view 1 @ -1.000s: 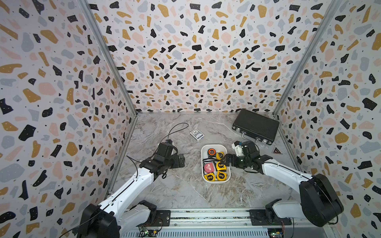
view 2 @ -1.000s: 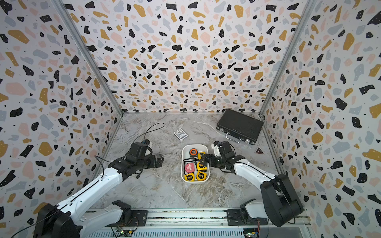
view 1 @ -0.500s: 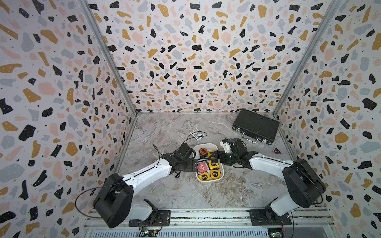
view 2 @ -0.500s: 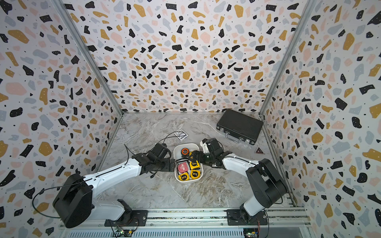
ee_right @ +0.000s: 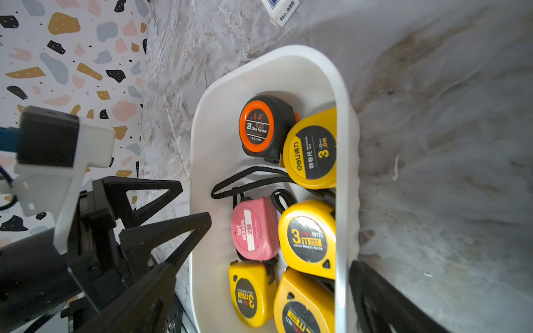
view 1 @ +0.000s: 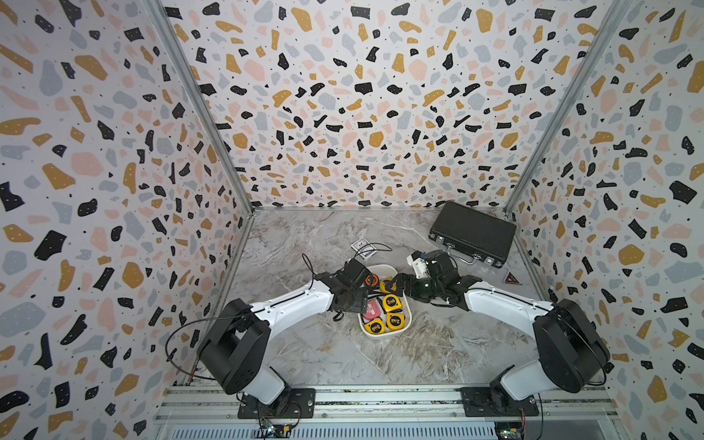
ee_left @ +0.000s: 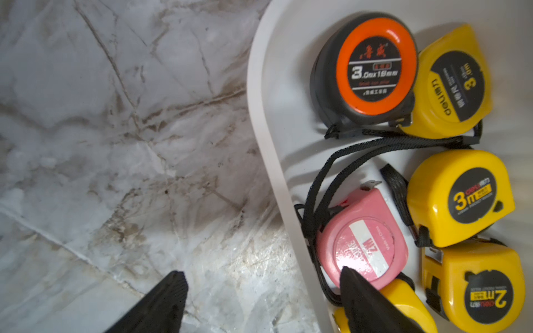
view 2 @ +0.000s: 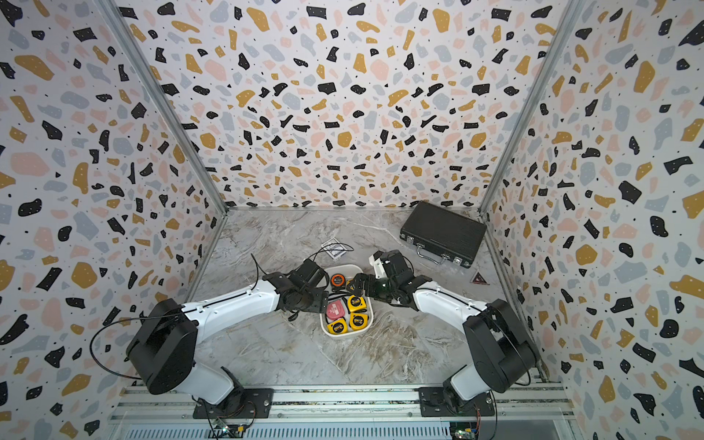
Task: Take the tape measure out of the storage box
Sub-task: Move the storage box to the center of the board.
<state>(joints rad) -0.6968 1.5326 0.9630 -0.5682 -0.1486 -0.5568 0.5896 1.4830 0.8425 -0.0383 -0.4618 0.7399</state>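
Left wrist view: left gripper (ee_left: 261,275) has its jaws spread and grips nothing. They stand astride the left long wall of the storage box (ee_left: 257,101). The outer finger (ee_left: 164,299) is over bare table (ee_left: 115,144). The inner finger (ee_left: 363,299) is inside the box, over the near edge of the pink tape measure (ee_left: 362,245); whether it touches the case, I cannot tell.

The box's long axis runs away from the robot's base, and six tape measures lie flat in it in two rows. The pink one is in the left row, against the left wall, about midway along. Its black strap (ee_left: 320,184) loops between case and wall. A yellow tape measure (ee_left: 458,199) sits just beside it on the right.

In a top view the right gripper (view 1: 396,284) is at the box's right side toward the far end, jaws wide and empty. In the right wrist view one of its fingers (ee_right: 383,299) is outside the right wall.

Judgement: the left gripper is nearer the pink case, which lies just inward of it, toward the box's middle. As the jaws stand, closing would pinch the wall, not the case. To take the pink one, the gripper needs a short shift inward so both fingers clear the rim. The strap by the wall could snag.
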